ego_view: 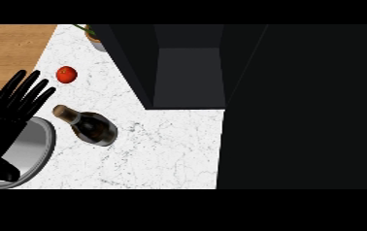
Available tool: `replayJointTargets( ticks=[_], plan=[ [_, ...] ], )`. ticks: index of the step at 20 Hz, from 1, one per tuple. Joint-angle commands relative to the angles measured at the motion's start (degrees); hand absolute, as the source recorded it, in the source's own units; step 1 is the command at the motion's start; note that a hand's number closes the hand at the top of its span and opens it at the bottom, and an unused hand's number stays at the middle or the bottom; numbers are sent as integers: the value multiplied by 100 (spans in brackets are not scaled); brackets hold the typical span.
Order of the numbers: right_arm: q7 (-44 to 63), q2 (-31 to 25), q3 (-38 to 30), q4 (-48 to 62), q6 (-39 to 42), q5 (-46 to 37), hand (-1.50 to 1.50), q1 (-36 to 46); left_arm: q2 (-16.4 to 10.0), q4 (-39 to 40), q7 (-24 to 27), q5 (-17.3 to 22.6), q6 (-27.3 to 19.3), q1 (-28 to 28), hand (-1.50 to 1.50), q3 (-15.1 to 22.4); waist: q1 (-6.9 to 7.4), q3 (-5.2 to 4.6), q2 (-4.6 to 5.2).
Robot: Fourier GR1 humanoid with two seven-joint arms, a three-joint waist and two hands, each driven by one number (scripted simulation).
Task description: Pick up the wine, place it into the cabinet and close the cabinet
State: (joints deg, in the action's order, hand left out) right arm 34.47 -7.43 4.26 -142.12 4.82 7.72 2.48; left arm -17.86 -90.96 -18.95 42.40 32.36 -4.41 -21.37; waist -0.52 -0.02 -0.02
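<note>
Nearest, at the view's left edge, the left hand (pixel 20 106) shows with its fingers straight and spread, pointing away from the robot. It holds nothing and overlaps the rim of a round metal basin (pixel 49 145). The right hand shows nowhere, so the left is the only hand that can be placed against the task's thing.

The wine bottle (pixel 90 124) stands apart from that hand, just to its right on the white marble counter (pixel 172 147) and just beyond the basin's rim. In this steep view its long axis runs on a diagonal. The capped neck points up-left, toward the hand's fingertips, and the dark, wider body points down-right, toward the counter's middle. Whether it stands upright or lies tilted I cannot tell from this angle. As I judge it, a grasp by the left hand would mean moving right and closing across the body, at right angles to that diagonal.

Farther off, a red tomato (pixel 66 74) sits on the counter beyond the neck, well apart from the bottle. Beyond and to the right, the dark cabinet (pixel 188 74) stands open, its grey inner floor visible and nothing on it. The bottle lies to its lower left, so the carry would run right and away. At the far edge a potted plant (pixel 91 33) stands against the cabinet's left side.
</note>
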Motion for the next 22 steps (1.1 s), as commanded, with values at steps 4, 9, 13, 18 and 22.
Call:
replayJointTargets(
  ticks=[4, 9, 13, 18, 22],
  plan=[
    [451, 113, 9, -742, -163, 318, -150, -4, 180, 681, 942, -878, 340, 101, -150, -88, 27, 0, -4],
    [208, 192, 45, -587, -74, 277, -150, -93, 119, 1652, 1455, -1257, 457, -496, -150, -88, 1, 1, 4],
    [755, 182, 267, -879, -307, 34, -150, 270, -61, 2465, 1922, -1509, 757, -721, -150, -200, -23, -7, 7],
    [420, 116, -247, -502, -102, 505, -150, 236, 284, 2510, 2368, -2064, 775, -532, -150, 155, 6, 1, 5],
    [617, 62, -250, -677, -71, 561, -150, 252, 186, 3012, 2759, -2205, 1018, -631, -150, 132, 11, -1, 3]
  ],
)
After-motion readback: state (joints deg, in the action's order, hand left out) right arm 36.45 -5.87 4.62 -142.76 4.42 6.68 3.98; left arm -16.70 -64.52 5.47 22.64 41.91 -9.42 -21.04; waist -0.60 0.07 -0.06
